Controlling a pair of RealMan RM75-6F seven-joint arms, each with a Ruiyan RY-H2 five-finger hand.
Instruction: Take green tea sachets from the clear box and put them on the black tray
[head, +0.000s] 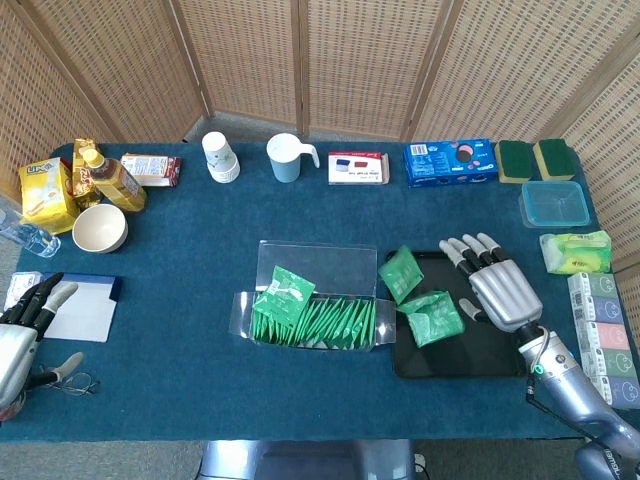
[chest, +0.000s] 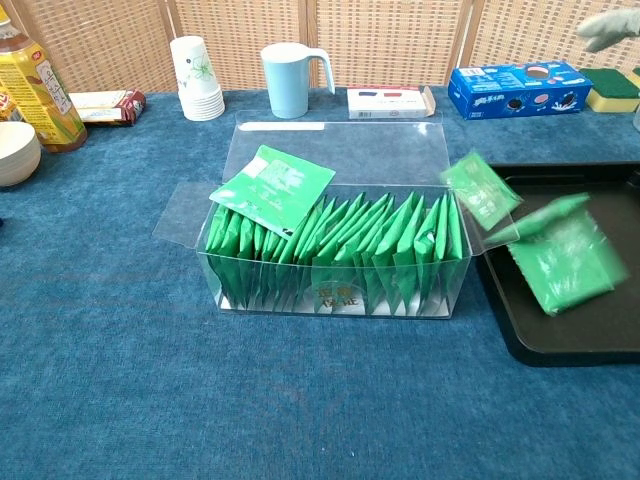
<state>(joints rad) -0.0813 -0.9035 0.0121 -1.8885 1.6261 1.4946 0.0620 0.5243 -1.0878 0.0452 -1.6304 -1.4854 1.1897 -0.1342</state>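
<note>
The clear box (head: 268, 308) (chest: 330, 150) stands mid-table, packed with upright green tea sachets (head: 320, 322) (chest: 340, 245); one more sachet (head: 283, 291) (chest: 273, 187) lies flat across their tops. On the black tray (head: 470, 360) (chest: 600, 345) to its right, one sachet (head: 401, 273) (chest: 481, 189) rests on the tray's far-left rim and two more lie blurred in the tray. My right hand (head: 498, 287) hovers open over the tray's right part, holding nothing. My left hand (head: 22, 335) hovers open at the table's left edge.
A white card (head: 84, 309) and glasses (head: 68, 382) lie by the left hand. Along the back stand a bottle (head: 112, 177), a bowl (head: 99, 228), paper cups (head: 219, 156), a blue mug (head: 287, 157) and a cookie box (head: 450, 163). Sponges (head: 535, 159), a blue container (head: 555, 203) and packets (head: 605, 335) sit right.
</note>
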